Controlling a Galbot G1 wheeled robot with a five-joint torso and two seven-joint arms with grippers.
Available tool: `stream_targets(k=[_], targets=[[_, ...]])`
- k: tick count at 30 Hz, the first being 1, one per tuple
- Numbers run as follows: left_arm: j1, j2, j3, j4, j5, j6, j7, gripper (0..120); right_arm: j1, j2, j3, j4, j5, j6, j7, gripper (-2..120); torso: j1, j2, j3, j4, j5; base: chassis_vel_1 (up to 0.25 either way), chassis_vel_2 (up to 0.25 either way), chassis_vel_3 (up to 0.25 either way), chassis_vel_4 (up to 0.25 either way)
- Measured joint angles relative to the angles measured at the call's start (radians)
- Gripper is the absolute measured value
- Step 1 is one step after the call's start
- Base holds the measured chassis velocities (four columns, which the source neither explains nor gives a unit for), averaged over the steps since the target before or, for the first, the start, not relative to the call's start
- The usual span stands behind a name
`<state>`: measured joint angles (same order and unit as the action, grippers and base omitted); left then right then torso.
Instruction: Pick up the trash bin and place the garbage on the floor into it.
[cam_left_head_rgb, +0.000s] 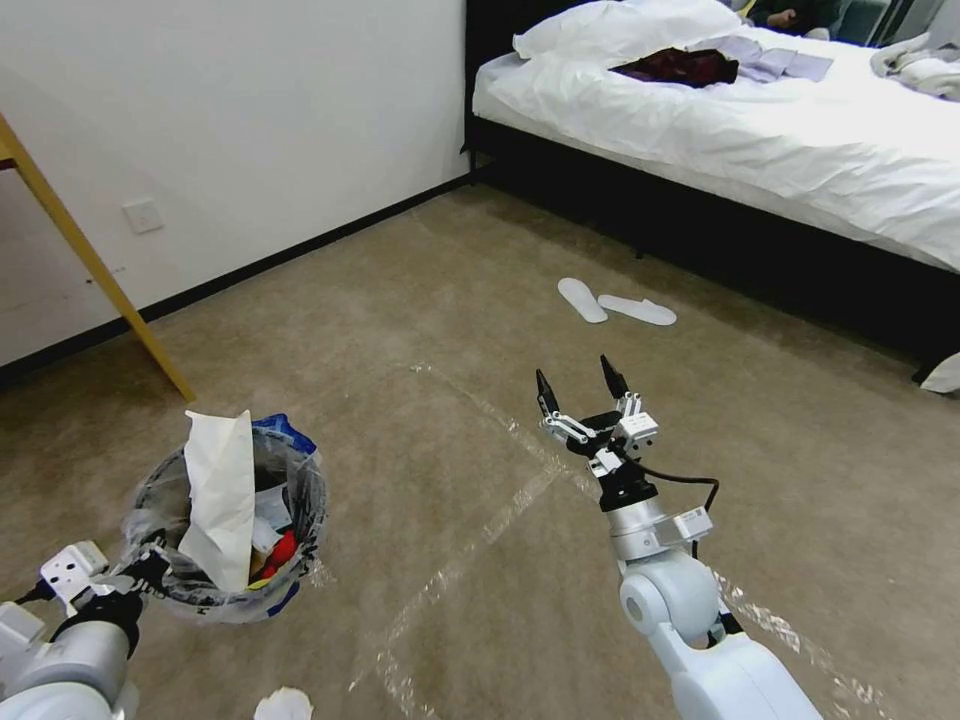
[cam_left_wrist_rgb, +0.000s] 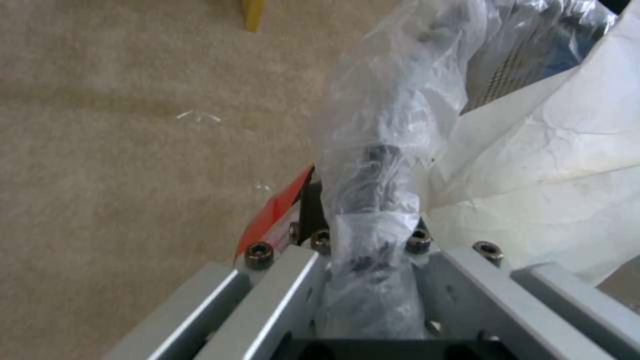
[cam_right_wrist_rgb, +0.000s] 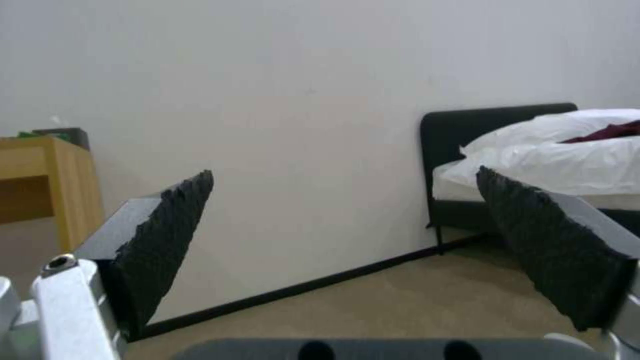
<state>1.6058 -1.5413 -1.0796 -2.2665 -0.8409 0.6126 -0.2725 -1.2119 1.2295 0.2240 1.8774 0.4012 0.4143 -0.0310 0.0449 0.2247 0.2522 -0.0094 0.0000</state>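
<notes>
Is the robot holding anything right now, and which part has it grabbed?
Yes: the left gripper grips the trash bin by its bag-covered rim. The right gripper is open, holding nothing.

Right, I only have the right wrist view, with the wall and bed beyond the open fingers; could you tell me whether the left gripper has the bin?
Observer: Yes, the left gripper is shut on the near rim of the trash bin, pinching its plastic bag as well.
Operator: Thank you. What is inside it?
Observer: A large white paper sticks up out of it, with red and yellow scraps lower down.
Operator: And is any litter left on the floor?
Observer: One crumpled white wad lies on the carpet, on the robot's side of the bin.
</notes>
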Motion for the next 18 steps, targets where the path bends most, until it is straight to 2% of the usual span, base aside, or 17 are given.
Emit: stream_targets(k=[18], targets=[[0.003,0.001,-0.003,0.002,-0.001,0.0,0.0,1,-0.003,0.002,-0.004,0.007,-0.008,0.0,-0.001,100,0.0,0.0,0.0,0.0003,-0.0001,-0.162,0.156,0.16,-0.163]])
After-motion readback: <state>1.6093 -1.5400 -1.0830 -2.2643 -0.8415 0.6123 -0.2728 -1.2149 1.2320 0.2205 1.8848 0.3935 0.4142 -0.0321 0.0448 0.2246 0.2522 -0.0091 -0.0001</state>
